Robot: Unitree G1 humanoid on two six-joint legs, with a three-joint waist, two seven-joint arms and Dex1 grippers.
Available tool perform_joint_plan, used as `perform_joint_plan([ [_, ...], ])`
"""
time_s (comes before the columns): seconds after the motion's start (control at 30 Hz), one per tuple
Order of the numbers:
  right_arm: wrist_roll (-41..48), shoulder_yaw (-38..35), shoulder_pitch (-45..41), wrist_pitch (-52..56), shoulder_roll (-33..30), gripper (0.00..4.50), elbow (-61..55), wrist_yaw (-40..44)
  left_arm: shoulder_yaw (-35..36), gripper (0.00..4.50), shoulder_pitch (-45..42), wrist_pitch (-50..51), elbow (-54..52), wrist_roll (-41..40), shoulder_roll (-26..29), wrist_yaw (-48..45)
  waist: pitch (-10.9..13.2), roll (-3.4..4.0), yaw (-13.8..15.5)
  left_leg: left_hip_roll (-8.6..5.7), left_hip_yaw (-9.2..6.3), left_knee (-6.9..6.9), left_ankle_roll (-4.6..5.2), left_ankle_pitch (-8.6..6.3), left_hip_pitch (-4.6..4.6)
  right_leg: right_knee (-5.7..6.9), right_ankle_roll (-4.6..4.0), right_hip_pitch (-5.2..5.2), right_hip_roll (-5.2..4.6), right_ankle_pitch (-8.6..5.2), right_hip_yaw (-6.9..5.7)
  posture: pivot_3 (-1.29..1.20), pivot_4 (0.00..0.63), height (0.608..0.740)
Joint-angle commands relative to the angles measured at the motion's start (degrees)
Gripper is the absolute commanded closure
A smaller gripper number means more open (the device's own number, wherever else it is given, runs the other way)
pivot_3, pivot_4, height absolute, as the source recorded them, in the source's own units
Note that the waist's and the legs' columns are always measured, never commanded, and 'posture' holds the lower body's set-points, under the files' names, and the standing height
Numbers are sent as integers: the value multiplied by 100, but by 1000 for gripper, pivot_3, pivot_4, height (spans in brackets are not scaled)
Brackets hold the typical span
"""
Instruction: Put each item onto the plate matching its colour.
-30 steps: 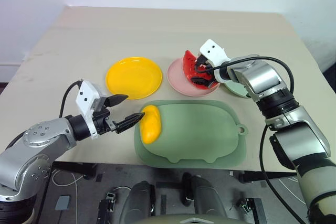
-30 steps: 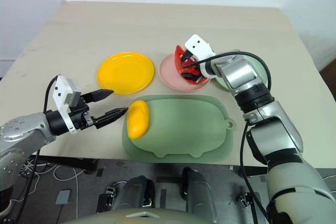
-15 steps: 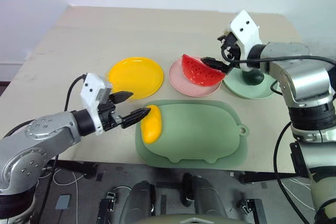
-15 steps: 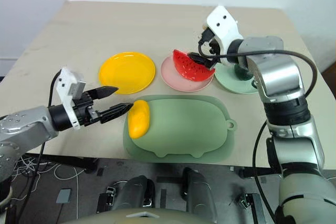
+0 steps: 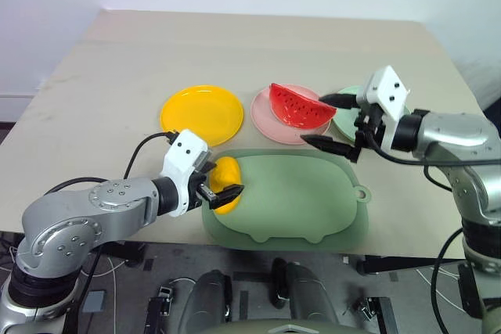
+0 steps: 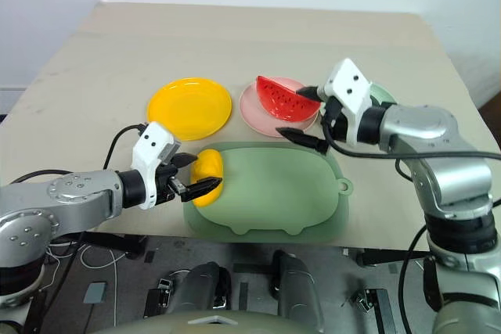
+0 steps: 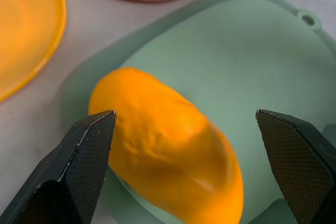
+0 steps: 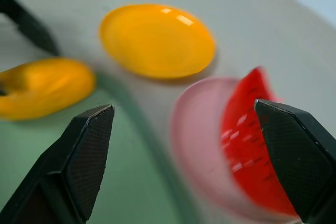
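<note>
Mango (image 5: 225, 194) is straddled, ungripped, by the spread left gripper (image 5: 217, 183) at the tray's (image 5: 313, 209) 9 o'clock edge; watermelon (image 5: 298, 105) is seated on pink plate (image 5: 266, 119), right gripper (image 5: 335, 120) spread, empty.

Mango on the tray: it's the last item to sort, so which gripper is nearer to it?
Left. The left gripper is open with its fingers either side of the mango; the right gripper, open, is across the tray by the watermelon.
</note>
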Motion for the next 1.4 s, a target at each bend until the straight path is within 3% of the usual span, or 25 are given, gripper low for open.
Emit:
perform_joint_plan([
  [0.03, 361, -282, 265, 12, -122, 7, -443, 82, -241, 0, -39, 165, 85, 91, -83, 126, 0, 0, 3, 0, -1, -1, 0, 0, 3, 1, -1, 3, 1, 0, 0, 0, 150, 740],
  [0.27, 406, -169, 885, -148, -99, 7, -506, -20, -899, 0, -87, 360, 643, 1035, -330, 165, -5, 0, 24, -5, 0, 0, 24, -14, 25, -5, -1, 30, -2, -2, 1, 0, 150, 740],
  [0.43, 436, -88, 1031, -158, -31, 0, -555, -154, -969, 1193, -47, 409, 734, 1387, -536, 10, -5, -3, 13, -4, -1, 0, 23, -13, 20, -3, 1, 23, -2, -3, 1, 0, 150, 740],
  [0.5, 464, -72, 1064, -149, -7, 0, -576, -201, -980, 1335, -9, 414, 728, 1505, -582, -53, -5, -3, 15, -4, -1, 0, 23, -13, 22, -2, 1, 24, -2, -3, 1, 0, 150, 740],
  [0.73, 435, 54, 1143, -157, 7, 0, -568, -303, -691, 1335, 2, 343, 557, 1761, -698, -244, -6, -3, 12, -4, -2, 0, 24, -14, 24, -2, 0, 26, -3, -3, 1, 0, 150, 740],
  [0.93, 447, 119, 1069, -145, -17, 0, -505, -330, -104, 1335, -862, 69, 1170, 2194, -776, -263, -4, -5, 24, -5, -5, 3, 24, -13, 8, 0, 0, 13, -1, -2, -2, 0, 150, 740],
  [1.07, 434, 206, 1002, -146, 10, 0, -439, -336, -429, 1335, -1989, -444, 2834, 3150, -952, -281, -3, -6, 20, -12, -3, 5, 25, -13, 6, -1, 1, 15, -1, -1, -6, 0, 150, 740],
  [1.27, 368, 187, 1036, -149, -10, 0, -434, -443, -831, 1335, -2983, -1024, 4783, 4125, -1383, -615, -3, -7, 9, -12, 5, 4, -1, 2, -3, -8, 3, 11, -2, 0, -9, 0, 150, 740],
  [1.4, 363, 18, 1213, -103, -79, 0, -520, -566, -821, 41, -3149, -1182, 5191, 4429, -1598, -809, -2, -8, 9, -10, 10, 3, -1, 2, -7, -7, 4, 3, -3, 0, -10, 0, 150, 740],
])
